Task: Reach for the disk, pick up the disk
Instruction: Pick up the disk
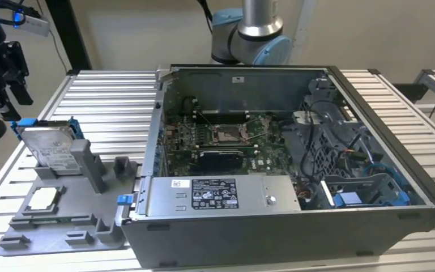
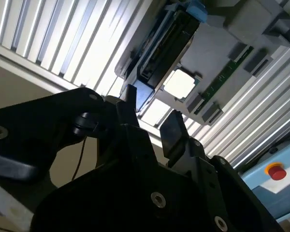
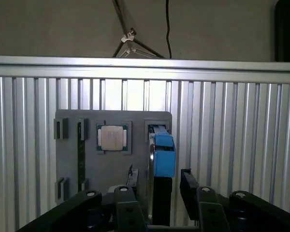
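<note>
Hovering near the disk [image 1: 50, 144], your gripper [image 3: 159, 181] is holding nothing; its fingers are standing wide apart, not touching it.

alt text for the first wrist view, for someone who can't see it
The open gripper hangs over the disk, which stands on edge in a grey holder, its blue rail seen between the two black fingers. A square silver chip sits in the holder beside it, all on a slatted metal table.
</note>
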Robot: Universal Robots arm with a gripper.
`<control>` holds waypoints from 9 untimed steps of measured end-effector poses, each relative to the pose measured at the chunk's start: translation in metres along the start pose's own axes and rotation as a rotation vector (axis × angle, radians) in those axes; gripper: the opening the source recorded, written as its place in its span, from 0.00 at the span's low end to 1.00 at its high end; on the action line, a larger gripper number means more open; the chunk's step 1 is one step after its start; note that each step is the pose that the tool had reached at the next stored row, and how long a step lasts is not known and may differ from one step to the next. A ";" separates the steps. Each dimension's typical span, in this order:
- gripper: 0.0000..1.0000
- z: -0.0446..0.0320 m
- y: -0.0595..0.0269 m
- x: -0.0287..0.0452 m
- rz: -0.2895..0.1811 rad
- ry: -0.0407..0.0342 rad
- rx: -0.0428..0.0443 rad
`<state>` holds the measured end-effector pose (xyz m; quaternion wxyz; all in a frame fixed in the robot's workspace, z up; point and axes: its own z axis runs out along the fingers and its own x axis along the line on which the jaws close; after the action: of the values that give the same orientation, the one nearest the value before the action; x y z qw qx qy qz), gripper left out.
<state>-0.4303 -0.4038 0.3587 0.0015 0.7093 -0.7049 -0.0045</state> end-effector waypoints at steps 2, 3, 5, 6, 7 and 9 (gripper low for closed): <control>1.00 0.0000 0.0000 0.0000 0.000 0.0000 0.0001; 1.00 0.0000 0.0001 -0.0003 0.000 0.0006 0.0001; 1.00 0.0008 0.0001 -0.0005 0.000 0.0010 0.0003; 1.00 0.0018 0.0000 -0.0004 0.000 0.0011 0.0008; 1.00 0.0034 0.0000 -0.0004 0.000 0.0013 0.0010; 1.00 0.0070 0.0000 -0.0004 0.001 0.0012 0.0014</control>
<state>-0.4304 -0.4034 0.3516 0.0014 0.7089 -0.7053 -0.0035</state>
